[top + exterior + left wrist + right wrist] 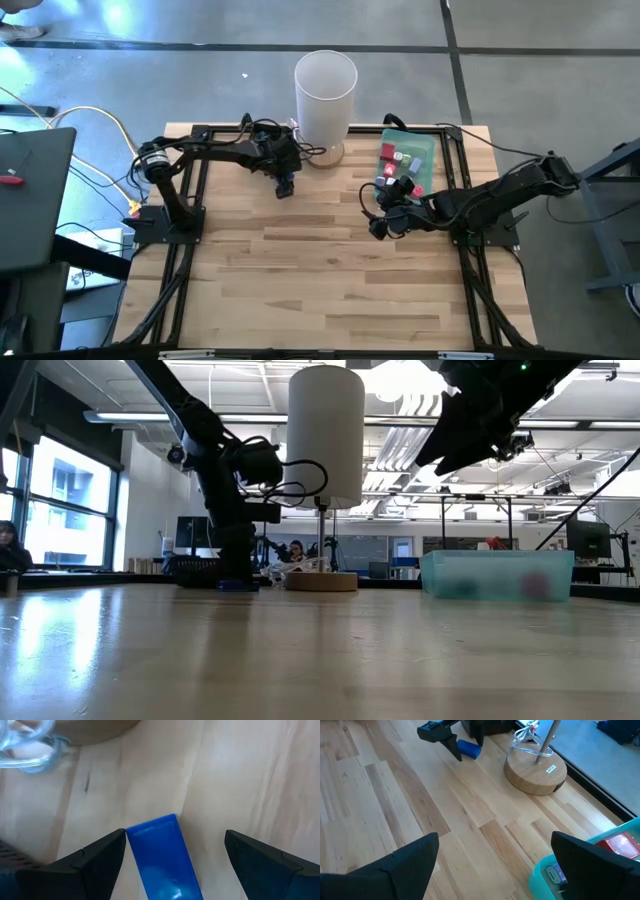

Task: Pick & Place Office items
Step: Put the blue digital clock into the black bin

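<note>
While you look down from above, your wooden table carries a white cylinder and a green tray of office items. Low down, the lit room and seated people appear. Your left gripper stands spread wide around a blue block, not gripping. Your right gripper hangs open, empty, by the tray.

A robotics lab: monitors, open ceiling, seated people behind (concrete floor).
</note>
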Robot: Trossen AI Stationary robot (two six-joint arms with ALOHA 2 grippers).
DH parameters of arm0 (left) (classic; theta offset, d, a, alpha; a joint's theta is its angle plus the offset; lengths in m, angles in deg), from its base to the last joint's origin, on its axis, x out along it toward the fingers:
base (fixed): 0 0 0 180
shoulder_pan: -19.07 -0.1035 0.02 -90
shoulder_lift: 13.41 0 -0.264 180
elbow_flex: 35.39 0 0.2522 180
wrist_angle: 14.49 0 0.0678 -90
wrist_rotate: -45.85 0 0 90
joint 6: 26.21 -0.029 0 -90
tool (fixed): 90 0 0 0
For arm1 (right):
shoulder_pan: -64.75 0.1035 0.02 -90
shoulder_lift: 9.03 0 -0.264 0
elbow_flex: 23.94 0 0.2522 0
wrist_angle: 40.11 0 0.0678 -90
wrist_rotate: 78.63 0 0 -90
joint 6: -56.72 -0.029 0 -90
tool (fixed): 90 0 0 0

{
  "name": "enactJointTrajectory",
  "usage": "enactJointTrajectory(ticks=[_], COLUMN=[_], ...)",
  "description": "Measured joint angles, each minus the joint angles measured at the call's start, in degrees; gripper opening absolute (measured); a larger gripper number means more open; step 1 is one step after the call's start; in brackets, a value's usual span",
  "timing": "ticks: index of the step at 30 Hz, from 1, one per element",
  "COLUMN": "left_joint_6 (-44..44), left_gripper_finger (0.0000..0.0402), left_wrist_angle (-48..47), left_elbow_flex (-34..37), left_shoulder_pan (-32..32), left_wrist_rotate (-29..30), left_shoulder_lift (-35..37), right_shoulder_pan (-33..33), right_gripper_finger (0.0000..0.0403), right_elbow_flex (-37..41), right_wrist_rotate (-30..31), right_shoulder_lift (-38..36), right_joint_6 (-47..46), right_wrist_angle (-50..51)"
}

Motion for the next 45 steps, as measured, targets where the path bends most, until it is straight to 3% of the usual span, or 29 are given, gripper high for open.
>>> enactJointTrajectory(ticks=[19,26,45], left_joint_6=[5.13,8.20,7.10], left_gripper_finger=[0.0332,0.0327,0.0164], left_wrist_angle=[-1.35,-2.61,-2.64], left_elbow_flex=[0.02,0.02,0.02], left_shoulder_pan=[-0.66,-2.96,-2.67], left_wrist_rotate=[1.30,-2.23,0.68], left_shoulder_lift=[-0.42,-0.42,-0.42], right_shoulder_pan=[0.00,0.00,0.00], right_gripper_finger=[0.0375,0.0375,0.0375], right_elbow_flex=[0.00,0.00,0.00], right_wrist_rotate=[-0.04,-0.34,-0.42], right_shoulder_lift=[-0.01,-0.01,-0.01], right_joint_6=[0.00,0.00,0.00], right_wrist_angle=[-0.42,-0.44,-0.44])
